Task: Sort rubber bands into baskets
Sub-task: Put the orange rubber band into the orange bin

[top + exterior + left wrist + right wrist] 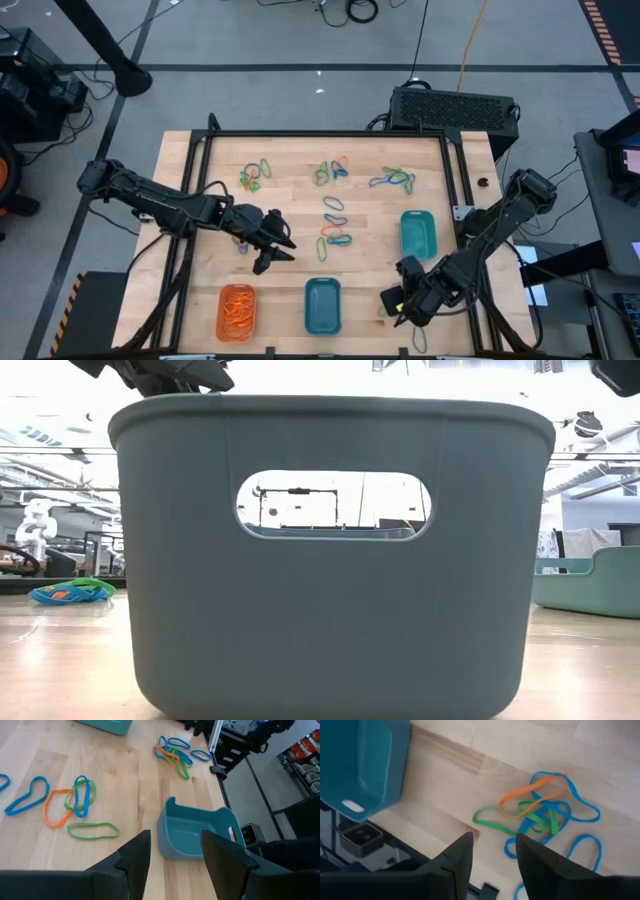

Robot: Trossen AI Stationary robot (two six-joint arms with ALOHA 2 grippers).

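Both empty, left fingers (pixel 135 860) parted, right fingers (pixel 462 857) parted.

Bare wood lies between the orange basket (pixel 237 311) and blue basket (pixel 322 305), under the left gripper (pixel 272 243). Rubber bands (pixel 336 222) scatter mid-table; the teal basket (pixel 418 233) blocks the right side.

One camera looks straight down on the whole counter (pixel 300 160); another sits at counter height, hard against the blue basket (pixel 330 560).
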